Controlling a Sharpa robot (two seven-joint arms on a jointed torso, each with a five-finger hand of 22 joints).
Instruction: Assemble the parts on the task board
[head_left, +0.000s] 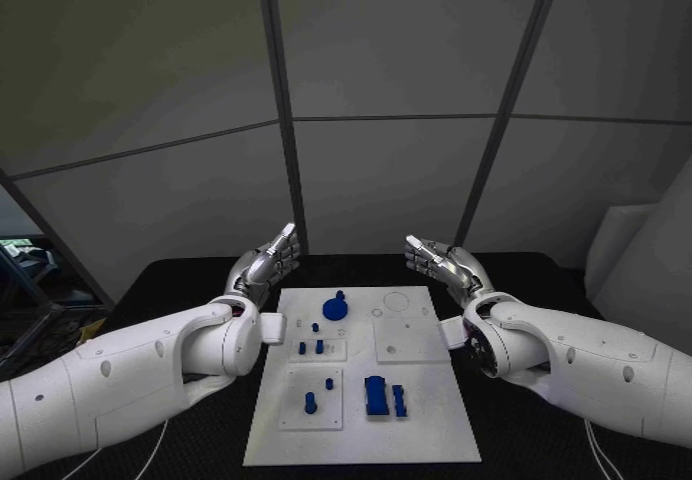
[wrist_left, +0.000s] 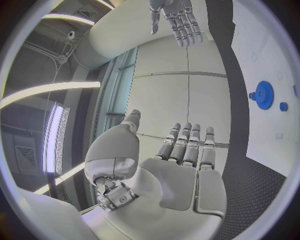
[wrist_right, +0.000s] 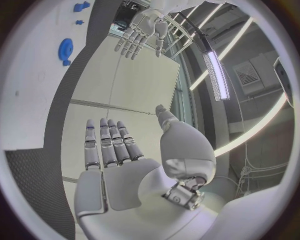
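- Fingers of the left hand (head_left: 268, 262) and right hand (head_left: 444, 264) are straight, spread, and hold nothing; both hover at mid-frame, flanking the top of the task board (head_left: 433, 430).
- Task board, a white plate, lies in the lower centre of the head view on the black table (head_left: 548, 440).
- Blue parts sit on it: a round gear-like piece (head_left: 335, 309) near the top, a block (head_left: 376, 394) lower down.
- Parts look small, rigid, light plastic, likely smooth; a fingertip pinch across the sides should suit.

Head camera looks down on task board (head_left: 361, 400); wrist cameras sit behind palms, sharing board's far end.
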